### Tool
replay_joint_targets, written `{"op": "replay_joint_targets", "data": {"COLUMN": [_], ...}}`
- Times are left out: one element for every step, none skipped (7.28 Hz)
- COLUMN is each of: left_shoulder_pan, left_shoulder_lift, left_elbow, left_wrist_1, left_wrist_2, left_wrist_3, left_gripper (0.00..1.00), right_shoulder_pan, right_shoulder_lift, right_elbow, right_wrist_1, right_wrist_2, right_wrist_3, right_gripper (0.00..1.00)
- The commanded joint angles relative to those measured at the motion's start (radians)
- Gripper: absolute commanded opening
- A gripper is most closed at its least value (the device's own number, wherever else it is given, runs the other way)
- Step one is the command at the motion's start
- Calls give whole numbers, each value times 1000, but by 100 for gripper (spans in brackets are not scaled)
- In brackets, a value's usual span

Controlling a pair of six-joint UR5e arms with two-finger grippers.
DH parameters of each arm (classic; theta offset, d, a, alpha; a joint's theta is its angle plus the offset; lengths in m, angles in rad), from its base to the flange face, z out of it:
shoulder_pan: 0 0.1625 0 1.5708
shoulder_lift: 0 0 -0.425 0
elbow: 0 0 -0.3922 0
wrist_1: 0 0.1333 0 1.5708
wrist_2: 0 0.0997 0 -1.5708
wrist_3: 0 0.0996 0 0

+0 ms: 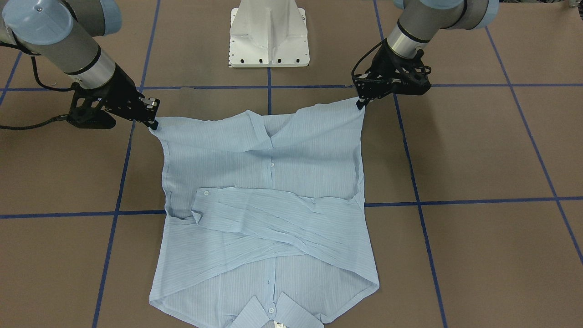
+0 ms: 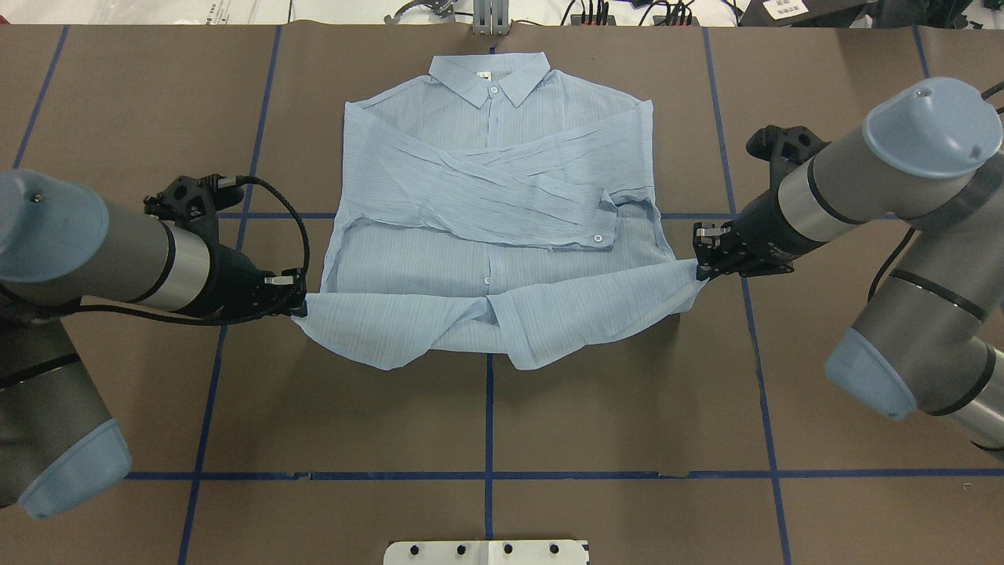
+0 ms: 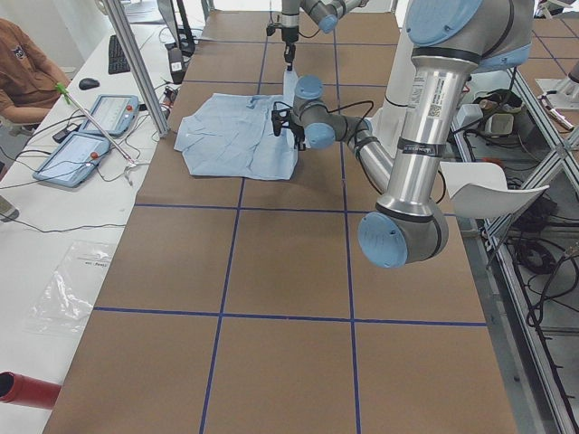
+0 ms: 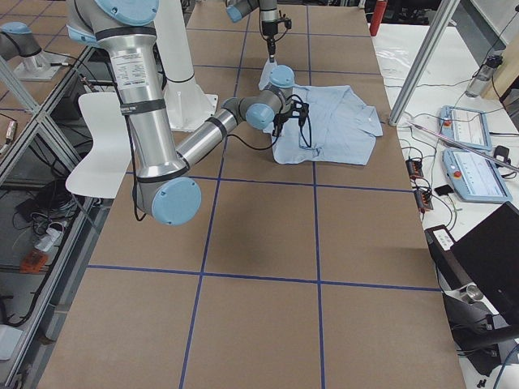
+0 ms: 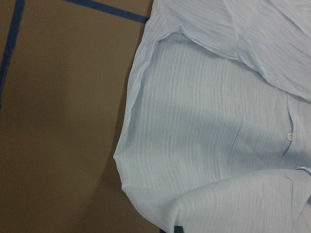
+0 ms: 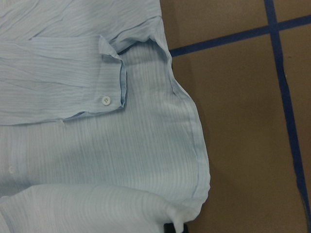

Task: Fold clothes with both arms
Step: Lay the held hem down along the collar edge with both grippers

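The light blue striped shirt (image 2: pixel 486 180) lies face up on the brown table, with its collar (image 2: pixel 490 78) at the far edge and both sleeves crossed over the chest. My left gripper (image 2: pixel 296 302) is shut on the left hem corner. My right gripper (image 2: pixel 700 268) is shut on the right hem corner. The hem is lifted and sags between them. In the front-facing view the shirt (image 1: pixel 268 218) spans the left gripper (image 1: pixel 362 102) and the right gripper (image 1: pixel 154 124). The wrist views show cloth and table, left (image 5: pixel 209 131) and right (image 6: pixel 97 145).
The white pedestal base (image 1: pixel 268 36) stands at the robot's side of the table. Blue tape lines (image 2: pixel 488 408) grid the brown table surface. Tablets (image 3: pixel 90 136) and a seated person (image 3: pixel 23 72) are beyond the table's far edge.
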Motion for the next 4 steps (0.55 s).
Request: {"op": "replay_joint_targets", "data": {"left_shoulder_pan": [-79, -108, -139, -171], "left_shoulder_lift": [-70, -96, -118, -138], "left_elbow": [61, 105, 157, 218], "left_wrist_1": [-2, -25, -69, -124], "left_wrist_2": [-41, -43, -46, -72], "left_wrist_3": [1, 1, -1, -1], "left_gripper": [0, 0, 0, 0], "right_shoulder_pan": [67, 91, 111, 122], "right_shoulder_lift": [51, 88, 145, 185], "right_elbow": [-50, -100, -162, -218], "right_wrist_1": [0, 1, 0, 0], "right_wrist_2": [0, 0, 0, 0], "right_wrist_3": [6, 4, 6, 4], "right_gripper": [0, 0, 0, 0]}}
